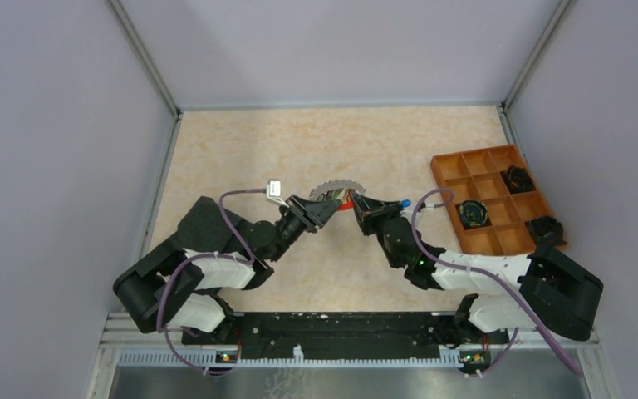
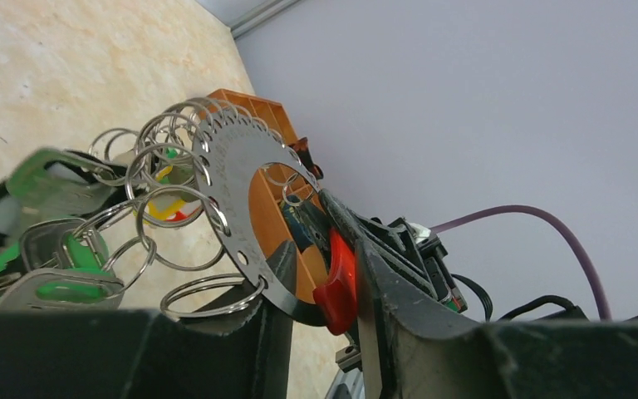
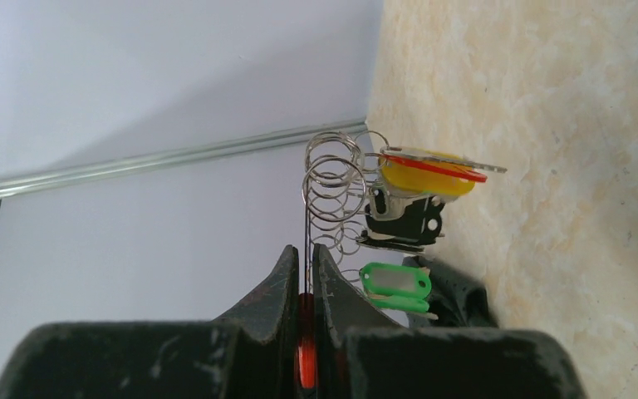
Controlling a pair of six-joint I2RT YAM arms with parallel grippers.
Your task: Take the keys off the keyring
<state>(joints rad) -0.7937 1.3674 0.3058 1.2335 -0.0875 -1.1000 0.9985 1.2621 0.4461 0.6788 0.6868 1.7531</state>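
The black-and-white left arm (image 1: 216,241) and right arm (image 1: 457,270) lean inward from bent elbows, tips nearly meeting. The right jaws pinch tight on the thin grey red-sleeved metal keyring (image 3: 305,353); the left jaws are about a quarter open; whether they are moving cannot be told.

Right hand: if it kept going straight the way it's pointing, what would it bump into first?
The right hand is pinching the keyring edge-on. Straight ahead, the keys hanging from it would probably come first. The left hand faces it just beyond them, though how far beyond is hard to judge.
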